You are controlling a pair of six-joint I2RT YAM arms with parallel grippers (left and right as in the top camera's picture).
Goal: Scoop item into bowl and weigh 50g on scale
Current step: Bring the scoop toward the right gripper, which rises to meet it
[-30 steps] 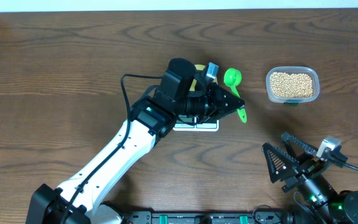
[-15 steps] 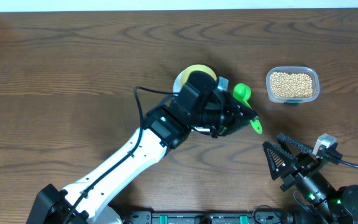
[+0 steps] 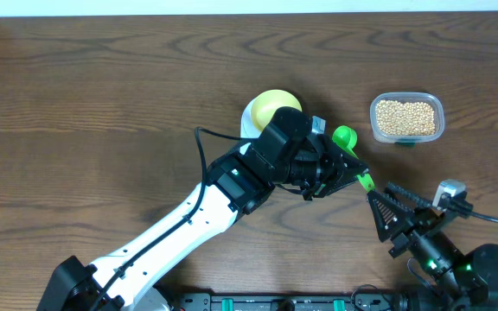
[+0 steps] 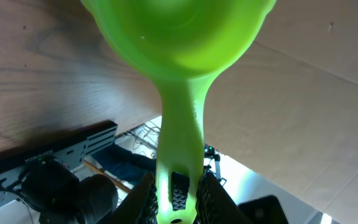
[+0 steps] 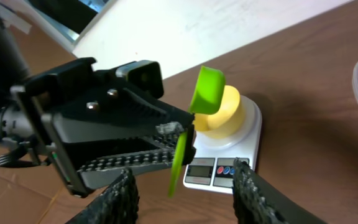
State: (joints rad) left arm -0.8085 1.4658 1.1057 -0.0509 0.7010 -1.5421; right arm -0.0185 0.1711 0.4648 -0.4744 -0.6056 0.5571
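My left gripper [image 3: 349, 175] is shut on the handle of a green scoop [image 3: 345, 136], which it holds above the table to the right of the scale. In the left wrist view the scoop [image 4: 179, 37] fills the top, its handle pinched between my left gripper [image 4: 178, 200]. The pale yellow bowl [image 3: 272, 108] sits on the white scale [image 3: 249, 122], partly hidden by my left arm. The beans [image 3: 406, 117] lie in a clear tub. My right gripper [image 3: 380, 193] is open around the handle's tip. From the right wrist, the scoop's handle [image 5: 179, 163] hangs between that gripper's [image 5: 185, 200] spread fingers without touching them.
The clear tub [image 3: 407, 102] stands at the right rear, with dark wood table around it. The scale's display and red and blue buttons [image 5: 227, 170] face my right gripper. A rail runs along the table's front edge [image 3: 284, 302].
My left arm has swung right with the scoop, uncovering the yellow bowl and bringing the handle up to my right gripper. The right jaws have narrowed.
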